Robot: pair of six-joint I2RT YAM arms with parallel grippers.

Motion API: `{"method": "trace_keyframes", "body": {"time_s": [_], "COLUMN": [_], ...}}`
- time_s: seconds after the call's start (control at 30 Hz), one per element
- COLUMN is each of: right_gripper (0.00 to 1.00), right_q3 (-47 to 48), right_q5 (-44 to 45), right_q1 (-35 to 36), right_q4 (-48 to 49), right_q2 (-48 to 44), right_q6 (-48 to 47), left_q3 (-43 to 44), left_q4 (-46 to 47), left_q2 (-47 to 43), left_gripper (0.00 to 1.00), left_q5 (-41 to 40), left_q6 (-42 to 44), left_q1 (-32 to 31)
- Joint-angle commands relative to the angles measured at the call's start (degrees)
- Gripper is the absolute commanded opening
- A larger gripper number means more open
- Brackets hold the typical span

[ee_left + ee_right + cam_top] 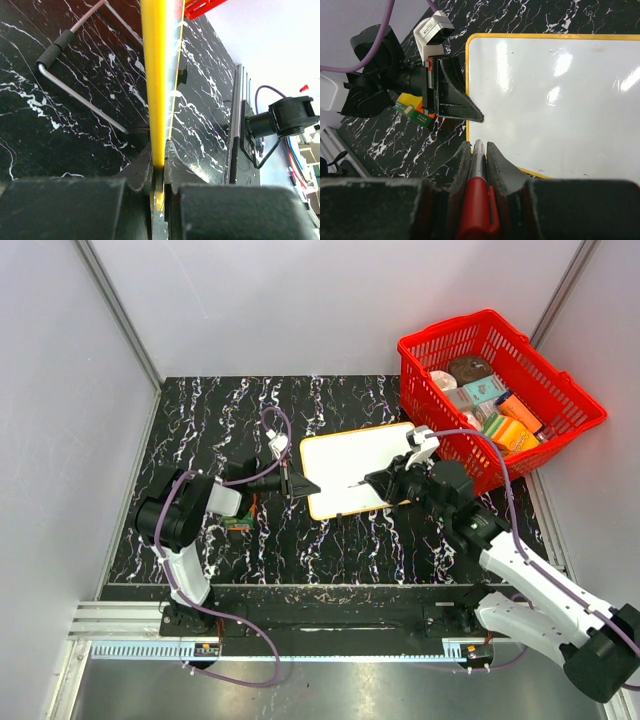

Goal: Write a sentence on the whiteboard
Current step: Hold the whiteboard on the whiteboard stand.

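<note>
Black marbled table holds a red basket at the far right and the whiteboard lying flat in the middle, its face blank; the left gripper pinches the board's left rim, and the right gripper squeezes a red marker that points left over the middle of the board

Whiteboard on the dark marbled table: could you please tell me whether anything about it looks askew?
Yes: the small rounded whiteboard with an orange-yellow rim sits skewed to the edges of the table, its far corner near the red plastic basket. The left gripper pinches its left rim. No writing or damage shows.
</note>
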Motion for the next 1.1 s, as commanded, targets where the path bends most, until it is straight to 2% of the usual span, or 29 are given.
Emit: {"method": "trace_keyframes", "body": {"time_s": [0.0,0.13,0.27,0.43,0.73,1.07], "right_gripper": [0.00,0.00,0.00,0.00,0.00,0.00], "right_q3": [3.67,4.38,3.67,2.88,3.14,8.50], "right_q5": [-0.68,-2.08,-2.61,-2.70,-2.70,-0.24], "right_q1": [-0.15,-0.15,-0.15,-0.24,-0.15,-0.94], "right_q4": [4.30,6.05,8.51,10.01,12.47,10.46], "right_q2": [2.84,4.61,4.96,5.75,8.21,13.48], "right_q6": [-4.54,-4.81,-4.81,-4.63,-3.05,-0.50], "left_q3": [-2.91,-3.16,-7.03,-11.16,-12.40,-12.84], "left_q4": [-4.05,-4.41,3.84,8.68,15.71,16.34], "left_q2": [0.24,0.50,0.16,-1.43,1.21,1.65], "left_gripper": [0.00,0.00,0.00,0.00,0.00,0.00], "left_q5": [-2.68,-2.07,-1.27,-3.12,-1.72,-3.12], "left_q6": [8.58,10.78,8.32,8.06,5.43,4.63], "left_q1": [-0.79,-0.79,-0.70,-0.70,-0.35,0.44]}}
